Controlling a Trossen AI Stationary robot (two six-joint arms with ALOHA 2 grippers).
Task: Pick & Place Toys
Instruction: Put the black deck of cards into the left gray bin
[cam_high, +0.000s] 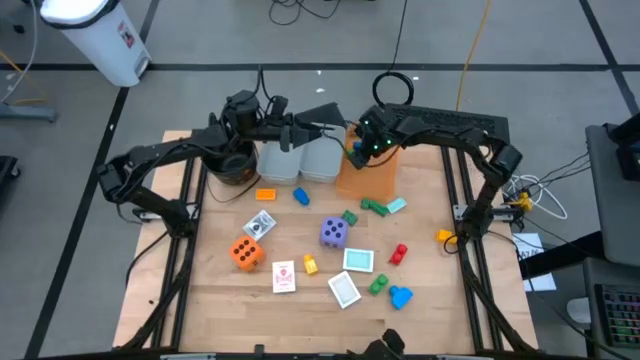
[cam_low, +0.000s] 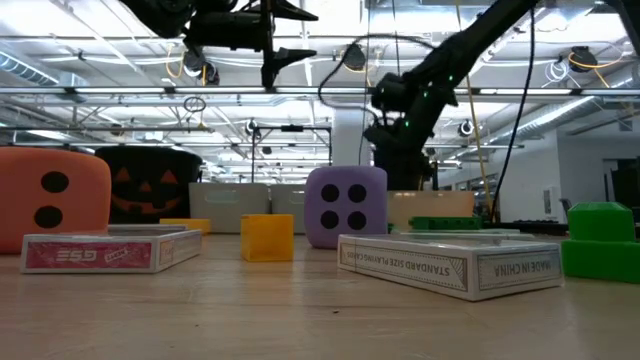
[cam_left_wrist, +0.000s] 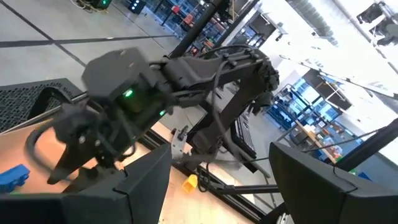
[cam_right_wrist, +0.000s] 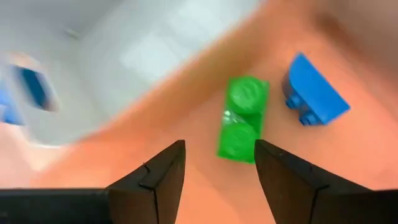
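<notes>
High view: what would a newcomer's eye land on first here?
Probably the two big foam dice amid the scattered toys: the orange die near the table's left and the purple die at centre. Next, both arms meeting over the bins at the back, the right tool above the orange bin, where a green block lies.

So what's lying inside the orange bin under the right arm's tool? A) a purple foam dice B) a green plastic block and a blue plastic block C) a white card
B: the right wrist view shows a green plastic block beside a blue plastic block on the orange bin floor.
</notes>
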